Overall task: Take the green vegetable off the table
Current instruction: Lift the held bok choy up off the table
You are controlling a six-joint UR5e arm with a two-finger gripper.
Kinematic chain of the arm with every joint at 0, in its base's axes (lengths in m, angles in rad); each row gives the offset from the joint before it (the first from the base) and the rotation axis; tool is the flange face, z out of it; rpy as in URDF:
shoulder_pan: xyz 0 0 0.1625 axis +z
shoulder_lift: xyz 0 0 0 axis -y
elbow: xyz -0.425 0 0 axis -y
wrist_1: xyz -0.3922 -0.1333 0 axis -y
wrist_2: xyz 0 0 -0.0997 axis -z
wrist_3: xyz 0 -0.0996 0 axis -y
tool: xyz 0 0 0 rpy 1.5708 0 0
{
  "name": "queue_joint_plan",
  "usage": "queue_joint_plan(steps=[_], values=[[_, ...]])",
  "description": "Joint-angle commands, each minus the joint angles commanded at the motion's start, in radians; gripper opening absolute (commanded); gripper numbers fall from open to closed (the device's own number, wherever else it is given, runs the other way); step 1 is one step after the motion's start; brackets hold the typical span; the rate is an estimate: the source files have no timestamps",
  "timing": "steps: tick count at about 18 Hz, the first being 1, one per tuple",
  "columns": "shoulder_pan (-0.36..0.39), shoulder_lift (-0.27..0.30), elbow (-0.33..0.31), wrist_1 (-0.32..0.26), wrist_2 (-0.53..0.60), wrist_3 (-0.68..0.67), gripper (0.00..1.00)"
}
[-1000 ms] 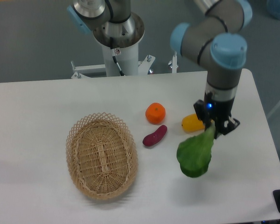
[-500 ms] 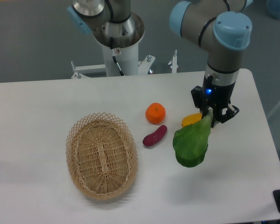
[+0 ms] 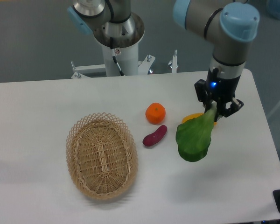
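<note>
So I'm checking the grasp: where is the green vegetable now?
The green vegetable hangs from the hand at the right of the camera view, its stem pinched, in front of the yellow fruit.

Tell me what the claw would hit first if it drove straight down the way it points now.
Probably the table: the claw points down, holding the green vegetable, whose leafy end would touch first. Depth is unclear.
</note>
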Motion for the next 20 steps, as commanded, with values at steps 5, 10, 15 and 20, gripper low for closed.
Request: queue_joint_plan(steps=[5,10,15,20], values=[[0.015,0.011,-0.002,-0.061,-0.006,0.050,0.36],[0.022,0.017,0.002,-0.069,-0.008,0.063,0.36],[0.022,0.017,0.002,-0.069,-0.008,0.063,0.36],[0.022,0.018,0.002,-0.068,-0.029,0.055,0.36]])
